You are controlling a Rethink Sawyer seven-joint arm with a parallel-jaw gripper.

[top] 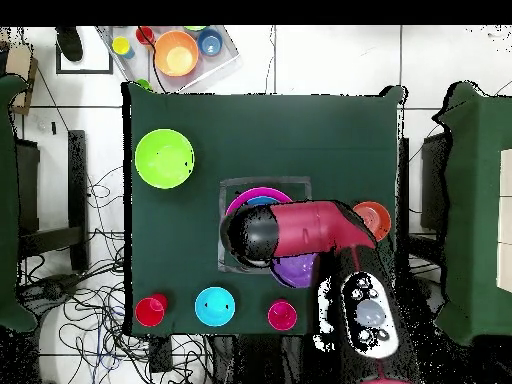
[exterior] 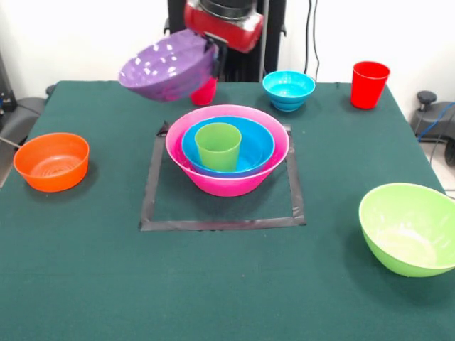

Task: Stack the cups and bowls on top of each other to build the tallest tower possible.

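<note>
Purple plastic, glossy and tilted, is what the arm carries: the purple bowl hangs in the air behind the taped square and a little to its left in the front view, its mouth tipped toward the camera. The tool grips it at the rim on the bowl's right side, pinched onto the wall; the fingers themselves are largely hidden by the bowl and the red wrist. Inside the taped square stands the tower: 1 large pink bowl as base, 1 blue bowl nested in it, and 1 light green cup upright at the centre. Outside the square lie the orange bowl to its left, the lime green bowl to its right and nearer the camera, a smaller blue bowl and a red cup behind it; a pink-red cup shows partly behind the purple bowl. In my judgement the step in hand is the placing of the purple bowl on the tower. To do it well, the bowl should be levelled, centred over the green cup, and lowered slowly. Released while tilted, it would likely slide off and may topple the cup.
</note>
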